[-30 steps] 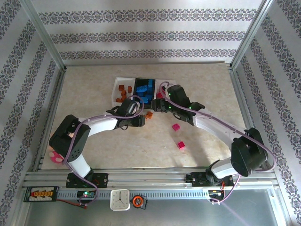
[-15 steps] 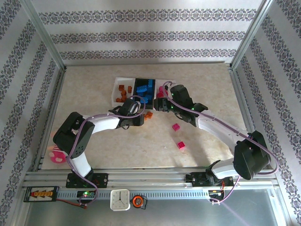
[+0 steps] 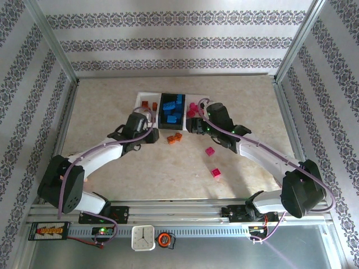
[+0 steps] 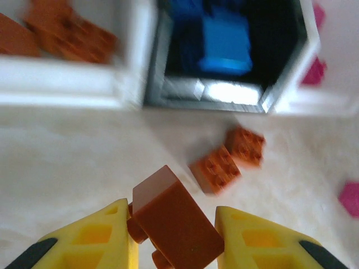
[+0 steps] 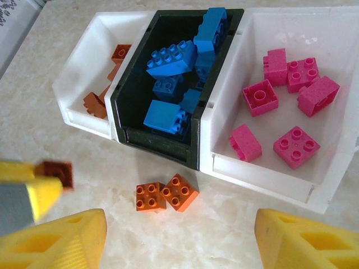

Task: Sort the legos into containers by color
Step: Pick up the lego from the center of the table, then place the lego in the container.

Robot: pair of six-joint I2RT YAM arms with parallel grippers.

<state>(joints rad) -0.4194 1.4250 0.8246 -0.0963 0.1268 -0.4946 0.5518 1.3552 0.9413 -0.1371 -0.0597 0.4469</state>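
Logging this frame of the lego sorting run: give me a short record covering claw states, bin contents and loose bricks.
left claw: closed on an orange-brown brick, in front of the bins
right claw: open, nothing between its fingers
left white bin: orange-brown bricks
black bin: blue bricks
right white bin: pink bricks
loose: two orange-brown bricks side by side before the black bin; a pink brick and a second pink brick farther from the bins
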